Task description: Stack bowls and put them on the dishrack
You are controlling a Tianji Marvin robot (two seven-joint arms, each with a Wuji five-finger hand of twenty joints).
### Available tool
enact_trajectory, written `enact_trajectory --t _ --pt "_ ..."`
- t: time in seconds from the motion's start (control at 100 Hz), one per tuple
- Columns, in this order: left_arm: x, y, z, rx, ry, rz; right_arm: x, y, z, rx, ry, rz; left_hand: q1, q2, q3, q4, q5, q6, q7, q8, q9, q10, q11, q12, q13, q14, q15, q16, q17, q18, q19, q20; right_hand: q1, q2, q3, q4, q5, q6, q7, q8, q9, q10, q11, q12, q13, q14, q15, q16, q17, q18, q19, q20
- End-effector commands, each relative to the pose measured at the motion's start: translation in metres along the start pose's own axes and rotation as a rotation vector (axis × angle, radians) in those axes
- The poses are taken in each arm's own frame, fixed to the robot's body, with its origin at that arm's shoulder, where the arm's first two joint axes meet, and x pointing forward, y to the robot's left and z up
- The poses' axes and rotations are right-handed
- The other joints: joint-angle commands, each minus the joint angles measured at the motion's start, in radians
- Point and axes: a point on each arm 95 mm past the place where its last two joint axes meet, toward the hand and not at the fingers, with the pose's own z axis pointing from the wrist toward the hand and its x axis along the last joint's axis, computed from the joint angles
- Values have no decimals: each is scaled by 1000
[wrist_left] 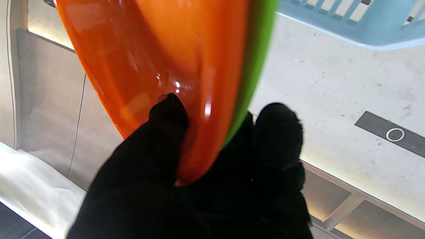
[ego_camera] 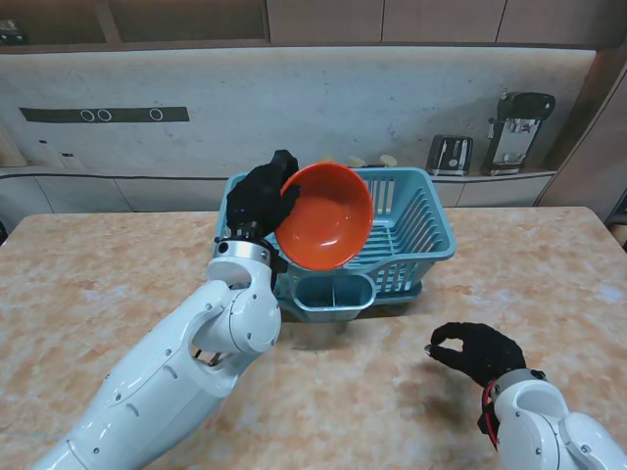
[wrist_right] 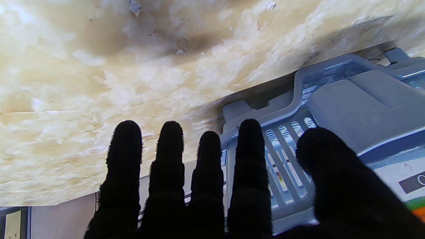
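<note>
Nearest us on the left, our white left arm (ego_camera: 176, 372) reaches up to our black-gloved left hand (ego_camera: 260, 201), whose fingers (wrist_left: 169, 113) are clamped on the rim of a glossy orange plastic bowl (ego_camera: 328, 215). The thumb presses inside it, the other fingers behind. Nested against its back is a green plastic bowl (wrist_left: 257, 56), only an edge showing. Both bowls tilt steeply, held up over the left end of the light blue slatted plastic dishrack (ego_camera: 411, 230). Farther right, our right hand (ego_camera: 480, 351) hovers low over the beige marbled table (ego_camera: 88, 284), fingers (wrist_right: 171, 146) spread, holding nothing.
</note>
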Motion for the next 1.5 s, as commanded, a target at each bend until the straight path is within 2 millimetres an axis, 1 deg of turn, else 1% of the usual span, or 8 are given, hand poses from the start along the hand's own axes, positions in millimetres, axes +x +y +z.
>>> enact_trajectory --t 0.0,0.27,0.72,0.86,0.87,0.9,1.13,1.49 --pt "3 -3 11 5 15 19 2 -5 0 29 7 7 148 149 91 92 -38 -54 57 3 -28 -83 54 8 -7 -100 -40 -11 -6 -110 -1 -8 -34 19 -7 21 6 -22 6 8 11 -24 -11 6 18 2 -8 -6 -11 4 0 19" --pt "-6 10 34 -40 58 121 2 -6 1 33 11 14 148 158 83 92 -60 -58 77 -14 -45 -89 70 -4 -21 -108 -37 -19 -17 -115 -12 -7 -34 19 -7 21 6 -21 6 8 10 -22 -10 6 17 2 -8 -6 -12 4 0 20" --pt "-8 29 68 -89 67 191 -3 -6 0 32 -3 30 148 167 80 92 -82 -57 94 -33 -64 -91 84 -16 -35 -111 -27 -27 -31 -117 -18 0 -33 20 -8 21 6 -21 6 9 9 -21 -10 6 18 3 -7 -5 -12 4 1 20" --pt "-12 39 72 -125 64 212 -4 -7 0 30 -5 31 148 170 82 92 -86 -56 98 -37 -71 -89 87 -18 -43 -111 -27 -30 -41 -112 -21 3 -34 20 -8 21 5 -21 6 9 9 -22 -10 6 17 2 -7 -5 -12 4 1 20" --pt "-12 40 72 -127 63 212 -4 -7 0 30 -5 31 148 165 79 91 -87 -56 98 -37 -72 -89 87 -18 -54 -87 -28 -30 -42 -111 -21 3 -33 20 -8 22 5 -21 5 9 8 -21 -11 6 18 2 -7 -5 -13 4 0 20" --pt "-12 41 73 -134 58 214 -4 -7 0 30 -4 30 148 170 83 92 -88 -54 99 -38 -74 -87 88 -18 -56 -76 -23 -28 -45 -108 -23 4 -34 20 -8 21 6 -21 6 9 9 -22 -10 6 18 1 -7 -5 -12 4 1 20" --pt "-22 50 76 -181 22 240 -4 -7 0 33 2 34 148 177 93 92 -100 -45 96 -43 -94 -79 88 -19 -84 -73 -21 -40 -72 -86 -38 10 -34 20 -8 22 6 -21 6 9 8 -21 -10 6 17 3 -7 -5 -13 5 0 20" --pt "-33 56 80 -234 13 265 -2 -8 1 41 13 35 148 181 91 88 -110 -47 90 -54 -115 -75 71 -29 -120 -40 -44 -65 -108 -63 -75 18 -35 21 -8 22 6 -22 6 9 9 -21 -10 6 17 3 -7 -5 -14 4 0 20"
